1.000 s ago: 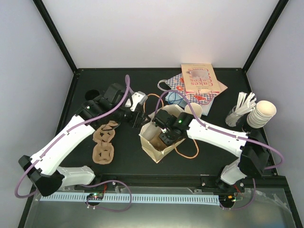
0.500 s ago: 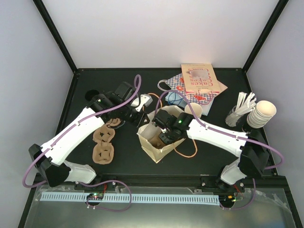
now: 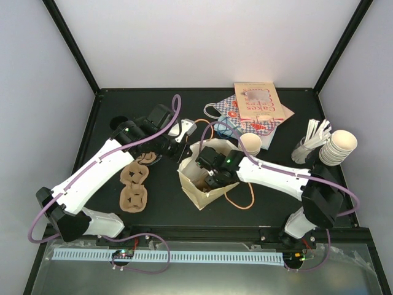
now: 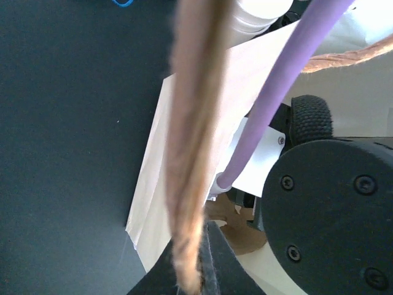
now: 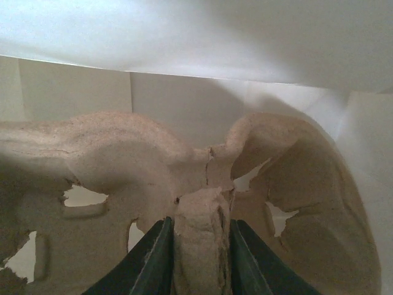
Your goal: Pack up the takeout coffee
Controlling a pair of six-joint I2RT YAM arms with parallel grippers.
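So the left claw (image 4: pixel 193 270) is clamped on the paper bag's rim, and the right claw (image 5: pixel 199 246) is inside the paper bag (image 3: pixel 193 187) pinching the cup carrier (image 5: pixel 196 160). The takeout coffee (image 3: pixel 119 121) looks like that pale cup just right of the bag, not sure. Tug too hard and the bag tips or rips.

The table (image 3: pixel 159 209) is black, both arms (image 3: pixel 92 175) white with purple cables (image 4: pixel 274 104). The paper bag (image 3: pixel 196 190) is pale tan, the cup carriers (image 3: pixel 133 187) brown, the far bag (image 3: pixel 228 109) patterned red, white and blue.
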